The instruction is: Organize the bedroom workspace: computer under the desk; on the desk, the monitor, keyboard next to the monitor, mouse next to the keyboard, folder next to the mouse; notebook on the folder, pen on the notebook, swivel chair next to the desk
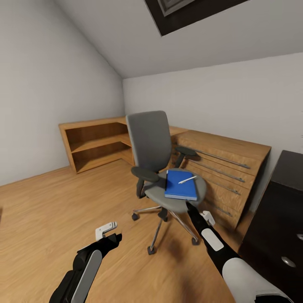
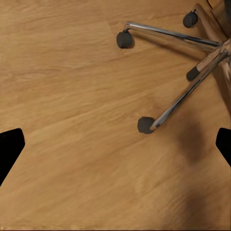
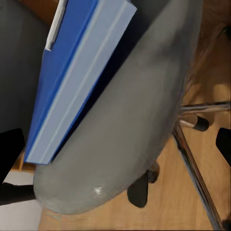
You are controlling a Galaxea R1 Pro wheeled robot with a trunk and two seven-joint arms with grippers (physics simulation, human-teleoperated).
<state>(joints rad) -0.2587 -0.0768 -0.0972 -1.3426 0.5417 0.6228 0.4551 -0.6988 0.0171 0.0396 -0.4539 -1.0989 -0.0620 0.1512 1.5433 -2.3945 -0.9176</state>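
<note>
The grey swivel chair (image 1: 150, 143) stands mid-room on the wooden floor. On its seat lies the blue folder (image 1: 181, 185) with the white pen (image 1: 187, 179) across it. I cannot tell a separate notebook apart from the folder. My right gripper (image 1: 190, 207) is open at the seat's front edge, just below the folder. In the right wrist view the folder (image 3: 72, 72) and seat (image 3: 130, 130) are close ahead of the open right gripper (image 3: 115, 154). My left gripper (image 1: 112, 238) hangs open over the floor, left of the chair's chrome base (image 2: 183, 91). The black desk (image 1: 290, 168) stands at the right. Monitor, keyboard, mouse and computer are out of view.
A light wooden open shelf (image 1: 92, 143) runs along the back left wall. A light wooden drawer cabinet (image 1: 227, 168) stands right behind the chair. The desk's black drawer unit (image 1: 277, 227) is close to my right arm. Open floor (image 1: 50, 210) lies to the left.
</note>
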